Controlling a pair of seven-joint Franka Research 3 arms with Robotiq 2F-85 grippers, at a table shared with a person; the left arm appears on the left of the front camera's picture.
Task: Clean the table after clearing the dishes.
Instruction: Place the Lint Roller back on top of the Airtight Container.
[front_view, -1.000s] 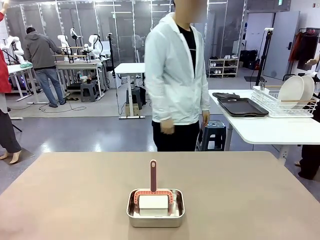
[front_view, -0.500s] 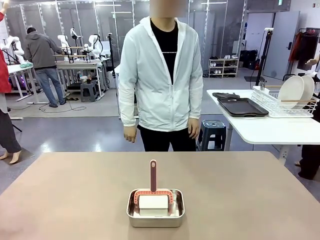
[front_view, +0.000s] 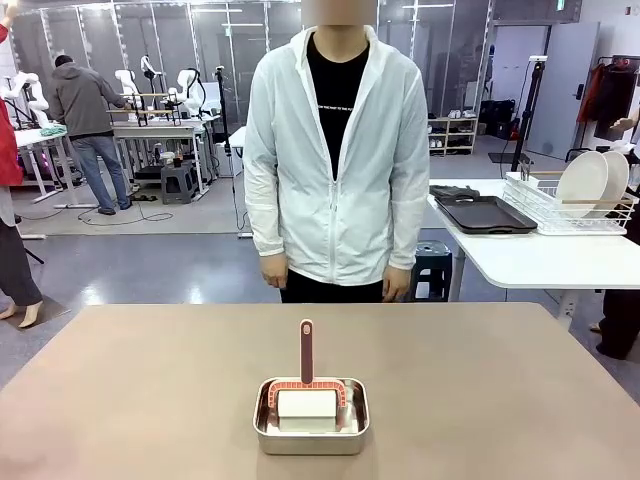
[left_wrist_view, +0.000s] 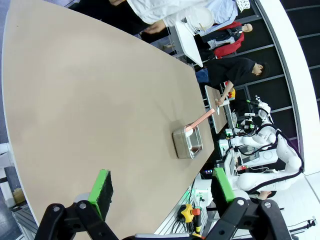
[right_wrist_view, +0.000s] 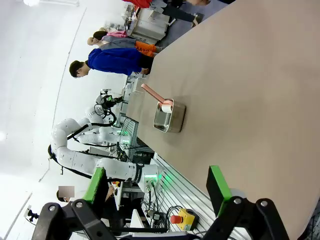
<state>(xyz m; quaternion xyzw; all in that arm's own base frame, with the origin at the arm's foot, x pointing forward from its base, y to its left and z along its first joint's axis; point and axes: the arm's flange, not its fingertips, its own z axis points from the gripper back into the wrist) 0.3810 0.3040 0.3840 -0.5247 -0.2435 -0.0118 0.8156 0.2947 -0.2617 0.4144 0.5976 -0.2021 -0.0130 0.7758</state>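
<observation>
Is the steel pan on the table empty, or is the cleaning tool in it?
Not empty. The steel pan holds a white block with a pink-handled tool around it, handle sticking up. Table bare around it.

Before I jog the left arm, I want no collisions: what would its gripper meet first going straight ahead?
Probably the bare table. The open left gripper points at empty tabletop, with the steel pan off to one side.
</observation>
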